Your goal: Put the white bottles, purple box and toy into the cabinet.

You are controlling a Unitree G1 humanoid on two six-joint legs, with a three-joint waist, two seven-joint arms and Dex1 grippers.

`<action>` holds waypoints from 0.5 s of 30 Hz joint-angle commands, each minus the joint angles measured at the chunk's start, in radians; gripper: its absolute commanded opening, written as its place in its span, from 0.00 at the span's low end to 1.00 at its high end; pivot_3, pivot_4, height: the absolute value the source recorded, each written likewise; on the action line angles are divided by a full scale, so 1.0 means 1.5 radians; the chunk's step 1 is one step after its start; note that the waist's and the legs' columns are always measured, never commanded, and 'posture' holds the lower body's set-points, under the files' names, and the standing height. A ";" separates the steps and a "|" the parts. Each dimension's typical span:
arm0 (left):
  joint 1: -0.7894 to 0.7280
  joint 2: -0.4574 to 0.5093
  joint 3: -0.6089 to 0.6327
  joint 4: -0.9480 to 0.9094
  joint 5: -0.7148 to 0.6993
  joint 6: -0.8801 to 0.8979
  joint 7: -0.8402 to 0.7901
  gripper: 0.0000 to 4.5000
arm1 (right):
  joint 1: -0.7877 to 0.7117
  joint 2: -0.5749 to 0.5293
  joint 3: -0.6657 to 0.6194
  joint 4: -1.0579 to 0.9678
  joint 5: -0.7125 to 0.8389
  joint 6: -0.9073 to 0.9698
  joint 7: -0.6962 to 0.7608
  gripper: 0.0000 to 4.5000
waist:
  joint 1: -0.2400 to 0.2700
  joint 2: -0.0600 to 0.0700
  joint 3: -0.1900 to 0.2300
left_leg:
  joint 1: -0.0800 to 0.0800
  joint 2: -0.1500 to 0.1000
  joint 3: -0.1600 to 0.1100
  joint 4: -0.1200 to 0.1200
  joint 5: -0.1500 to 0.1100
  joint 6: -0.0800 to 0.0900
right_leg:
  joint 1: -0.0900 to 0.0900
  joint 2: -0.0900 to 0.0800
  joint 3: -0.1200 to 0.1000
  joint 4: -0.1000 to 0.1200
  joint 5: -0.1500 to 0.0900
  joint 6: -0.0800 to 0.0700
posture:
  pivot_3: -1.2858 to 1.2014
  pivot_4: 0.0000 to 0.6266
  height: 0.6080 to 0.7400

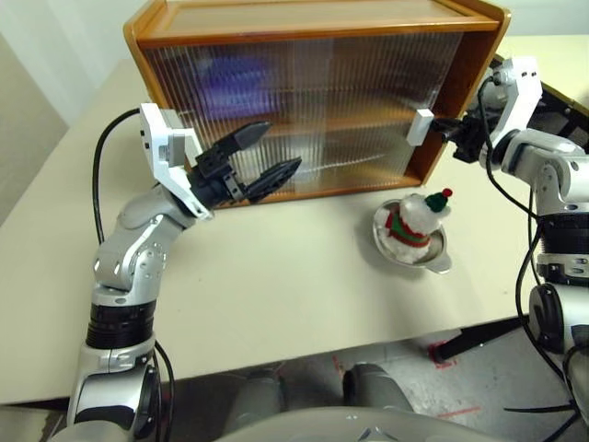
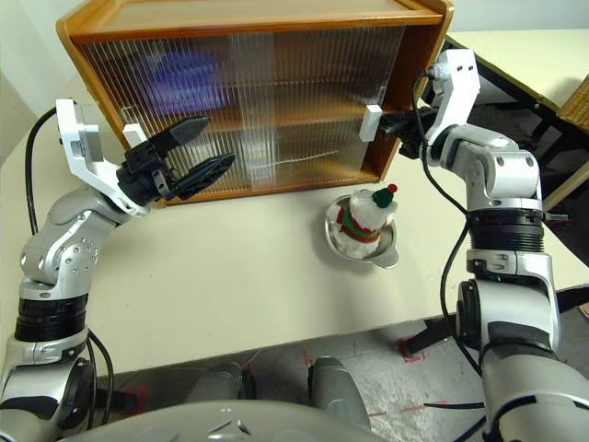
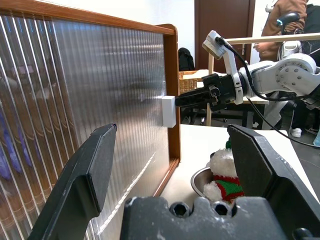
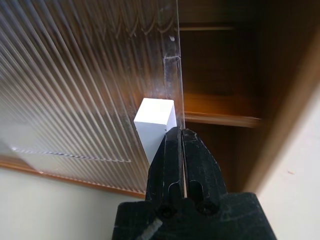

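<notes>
Toy (image 1: 416, 221): sits in a bowl (image 1: 436, 259) on the worktop (image 1: 276, 276), below and inward of the right hand (image 1: 448, 131), just before the cabinet (image 1: 313, 101).
Right hand: clenched, empty, tips at the door's white handle (image 1: 423, 126), nearer the toy.
Handle axis: upright.
Left hand (image 1: 267, 157): released, empty, facing the doors.
Purple box (image 1: 235, 87): blur behind the door.
Writing: none legible.

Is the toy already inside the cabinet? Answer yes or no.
No, the toy sits in its metal bowl on the table, in front of the cabinet.
</notes>
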 commanded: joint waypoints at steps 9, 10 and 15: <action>-0.004 -0.001 -0.003 -0.002 0.004 -0.002 0.005 1.00 | 0.013 0.077 0.040 -0.078 0.027 0.060 -0.027 0.01 | 0.001 0.000 0.000 | -0.001 0.000 0.000 0.000 0.000 0.000 | -0.002 0.000 0.000 0.001 0.000 0.000 | 0.55 0.00 1.00; -0.004 -0.001 -0.003 -0.001 0.004 -0.003 0.005 1.00 | 0.011 0.083 0.042 -0.079 0.028 0.061 -0.028 0.01 | 0.001 0.000 0.000 | -0.001 0.000 0.000 0.000 0.000 0.000 | -0.002 0.000 0.000 0.001 0.000 0.000 | 0.55 0.00 1.00; -0.004 -0.001 -0.003 -0.002 0.005 -0.004 0.008 1.00 | -0.003 0.111 0.057 -0.075 0.030 0.059 -0.031 0.01 | 0.000 0.000 0.000 | -0.001 0.000 0.000 0.000 0.000 0.000 | -0.002 0.000 0.000 0.001 0.000 0.000 | 0.55 0.00 1.00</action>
